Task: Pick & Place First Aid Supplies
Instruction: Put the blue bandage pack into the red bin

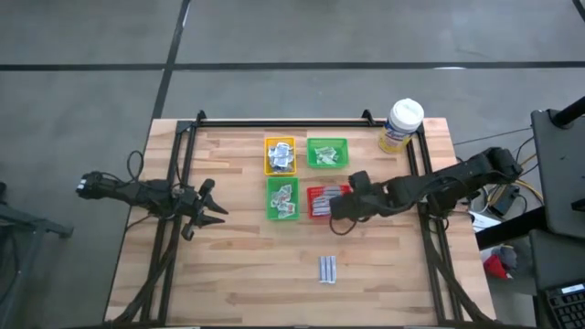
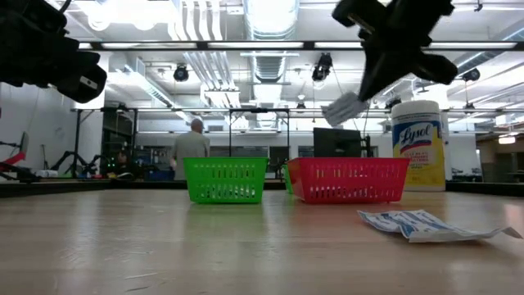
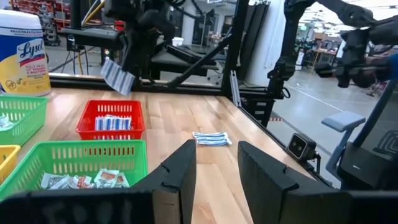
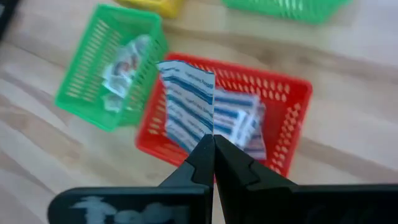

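My right gripper (image 4: pixel 213 149) is shut on a blue-and-white patterned pad (image 4: pixel 186 102), which hangs above the red tray (image 1: pixel 315 189). More blue-and-white pads (image 4: pixel 239 124) lie flat in that tray. In the low view the held pad (image 2: pixel 344 108) hangs well above the tray's rim. One loose blue-and-white pad lies flat on the table nearer the front edge. My left gripper (image 1: pixel 208 208) waits open at the table's left side, level, with nothing between its fingers (image 3: pixel 180 174). My right gripper pinches the pad by one edge (image 4: pixel 210 132) between its two fingertips. The fingers slant down from the table's right side. The pad sticks out beyond the fingertips, tilted, lifted clear of the tray and the table.
A green tray (image 1: pixel 282 199) with white-grey sachets stands left of the red one. A yellow tray (image 1: pixel 281 155) and a second green tray (image 1: pixel 327 153) stand behind them. A yellow canister with a white lid (image 1: pixel 400 125) is at the far right corner. A black frame rail (image 1: pixel 283 122) borders the table.
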{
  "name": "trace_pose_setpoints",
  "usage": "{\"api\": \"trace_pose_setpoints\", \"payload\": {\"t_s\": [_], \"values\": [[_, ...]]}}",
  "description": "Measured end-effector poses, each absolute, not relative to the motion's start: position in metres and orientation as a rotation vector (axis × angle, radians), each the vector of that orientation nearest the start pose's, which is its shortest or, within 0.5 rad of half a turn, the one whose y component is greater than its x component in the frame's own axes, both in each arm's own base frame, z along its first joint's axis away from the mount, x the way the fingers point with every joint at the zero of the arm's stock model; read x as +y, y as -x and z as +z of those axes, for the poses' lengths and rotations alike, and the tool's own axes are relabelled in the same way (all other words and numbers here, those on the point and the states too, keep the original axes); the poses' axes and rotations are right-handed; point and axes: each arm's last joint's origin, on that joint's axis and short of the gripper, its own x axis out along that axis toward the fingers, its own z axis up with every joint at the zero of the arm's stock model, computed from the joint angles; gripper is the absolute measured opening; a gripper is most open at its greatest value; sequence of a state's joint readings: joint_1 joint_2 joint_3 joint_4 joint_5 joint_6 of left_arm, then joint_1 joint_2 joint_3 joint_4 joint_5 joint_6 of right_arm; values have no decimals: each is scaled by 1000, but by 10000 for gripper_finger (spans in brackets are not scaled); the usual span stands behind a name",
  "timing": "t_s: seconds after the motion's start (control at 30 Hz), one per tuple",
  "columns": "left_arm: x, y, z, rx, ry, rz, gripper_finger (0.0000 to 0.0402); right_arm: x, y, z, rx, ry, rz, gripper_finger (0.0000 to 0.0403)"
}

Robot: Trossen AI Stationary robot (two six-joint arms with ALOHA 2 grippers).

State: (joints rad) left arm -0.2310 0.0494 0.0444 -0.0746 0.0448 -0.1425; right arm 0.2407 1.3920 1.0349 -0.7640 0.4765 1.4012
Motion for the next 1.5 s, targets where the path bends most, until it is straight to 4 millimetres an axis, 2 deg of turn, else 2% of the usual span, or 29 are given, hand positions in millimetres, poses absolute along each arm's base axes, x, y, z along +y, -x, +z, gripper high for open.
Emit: {"api": "trace_pose_setpoints", "payload": {"t_s": [0.17,0.33,0.73,1.03,1.27,1.5], "values": [[-24,-95,168,99,134,-270,115,40,-252,233,796,-928,-867,8],[-24,-95,168,99,134,-270,115,27,-255,222,818,-990,-855,8],[-24,-95,168,97,138,-270,115,-7,-278,220,890,-1068,-823,8],[-24,-95,168,98,146,-269,115,-9,-294,207,961,-1093,-820,8],[-24,-95,168,98,146,-269,115,-10,-304,198,1011,-1035,-816,8],[-24,-95,168,98,147,-269,115,-10,-306,191,1043,-1012,-818,8]]}}
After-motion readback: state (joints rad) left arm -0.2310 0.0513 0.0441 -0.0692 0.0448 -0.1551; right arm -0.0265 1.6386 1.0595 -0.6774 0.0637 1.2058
